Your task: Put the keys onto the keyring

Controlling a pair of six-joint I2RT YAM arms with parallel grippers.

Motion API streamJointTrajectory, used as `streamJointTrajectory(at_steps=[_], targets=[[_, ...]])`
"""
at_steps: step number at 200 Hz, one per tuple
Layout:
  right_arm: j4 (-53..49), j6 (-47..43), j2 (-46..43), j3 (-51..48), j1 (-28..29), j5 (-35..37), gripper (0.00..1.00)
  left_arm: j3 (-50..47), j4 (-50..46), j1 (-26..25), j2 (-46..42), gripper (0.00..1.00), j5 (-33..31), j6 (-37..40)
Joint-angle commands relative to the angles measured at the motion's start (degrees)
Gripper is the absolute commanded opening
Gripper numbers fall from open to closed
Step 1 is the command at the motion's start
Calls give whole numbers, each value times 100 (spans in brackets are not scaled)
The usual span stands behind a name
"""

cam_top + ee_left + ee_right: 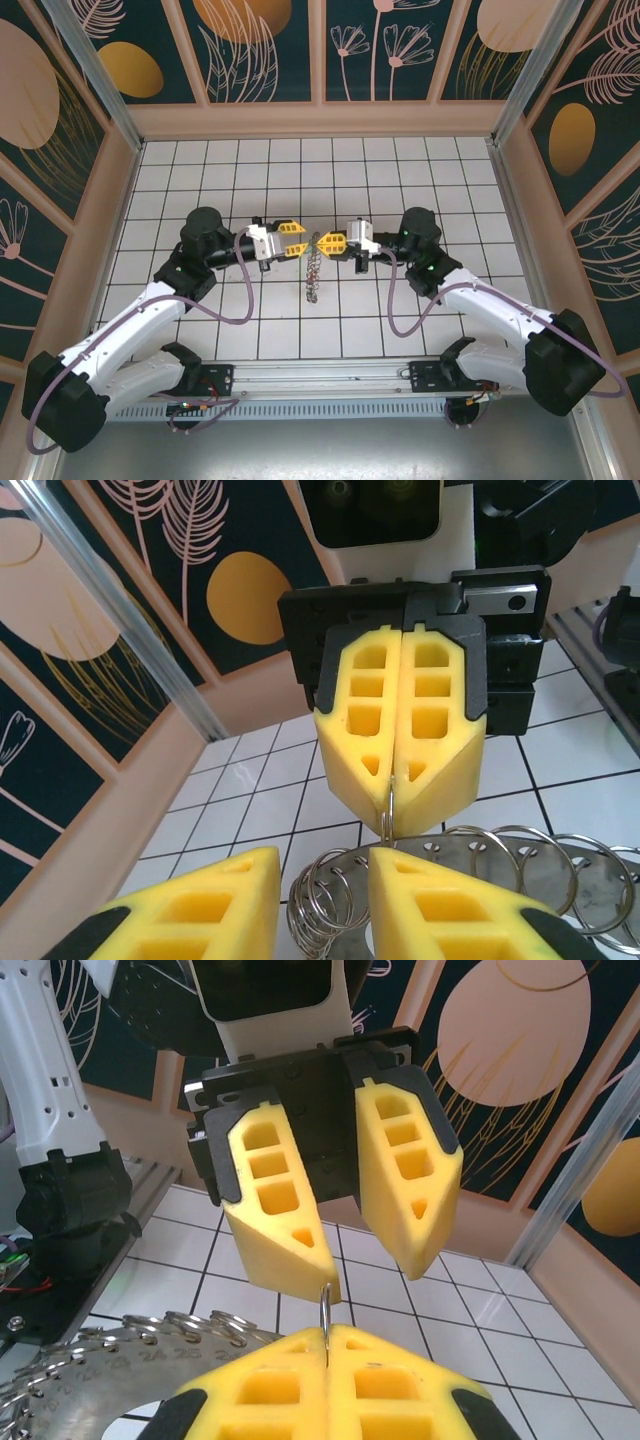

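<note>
The keyring point(313, 275), a silvery scalloped plate carrying several small split rings, hangs between my two grippers over the middle of the tiled table. My right gripper point(322, 243) is shut on one thin wire ring at the keyring's top, and the pinch is plain in the right wrist view point(328, 1332). My left gripper point(300, 245) faces it from the left, open. In the left wrist view a bunch of split rings point(330, 910) lies in the gap between its yellow fingers point(215, 910). The plate point(560, 880) runs off to the right. The keys are out of view.
White tiled floor point(240, 330) lies under both arms. Wooden-framed patterned walls point(320, 50) close the back and sides, with a clear post point(130, 620) at the corner. The arm bases and a metal rail point(320, 380) line the near edge.
</note>
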Motion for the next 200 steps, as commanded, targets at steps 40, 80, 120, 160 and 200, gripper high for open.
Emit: streamJointTrajectory(at_steps=[40,80,120,160,200], targets=[[822,7,-49,-47,-10,-228,0,213,-134,-29,187,34,563,72],[694,-117,-11,-22,10,-173,0,249,-118,-30,214,34,653,32],[583,-179,71,94,48,-165,0,281,-49,-33,283,32,705,15],[620,-148,145,137,80,-147,0,347,-40,-25,398,25,872,-12],[676,-100,171,130,91,-122,0,336,-168,-26,384,5,789,85]])
